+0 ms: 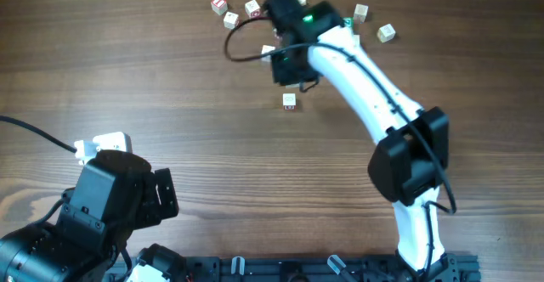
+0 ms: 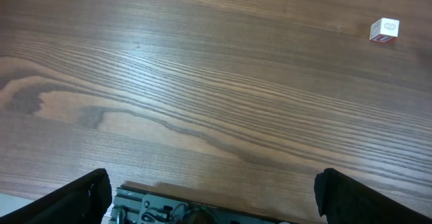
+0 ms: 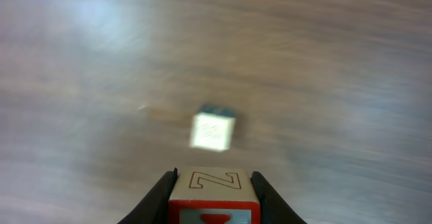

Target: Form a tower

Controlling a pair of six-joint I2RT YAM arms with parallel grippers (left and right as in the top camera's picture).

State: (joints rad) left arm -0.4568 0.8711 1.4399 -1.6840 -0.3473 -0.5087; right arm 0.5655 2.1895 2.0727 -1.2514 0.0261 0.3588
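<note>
My right gripper (image 3: 214, 176) is shut on a pale wooden cube (image 3: 214, 185) with a dark outlined Z on top and a red front face. In the right wrist view another pale cube (image 3: 214, 131) lies blurred on the table just ahead of the held one. From overhead the right gripper (image 1: 286, 68) hangs over the far middle of the table, close behind a lone cube (image 1: 289, 101), and the held cube is hidden. No tower is in view; only single cubes show. My left gripper (image 2: 212, 191) is open with nothing between its fingers, and a red-marked cube (image 2: 385, 30) lies far off at the upper right.
Loose cubes lie scattered at the far edge: a red-marked one (image 1: 219, 5), two near it (image 1: 231, 20) (image 1: 252, 8), and two to the right (image 1: 361, 12) (image 1: 387, 33). The left arm (image 1: 110, 197) rests folded at the near left. A black cable (image 1: 242, 44) loops beside the right gripper.
</note>
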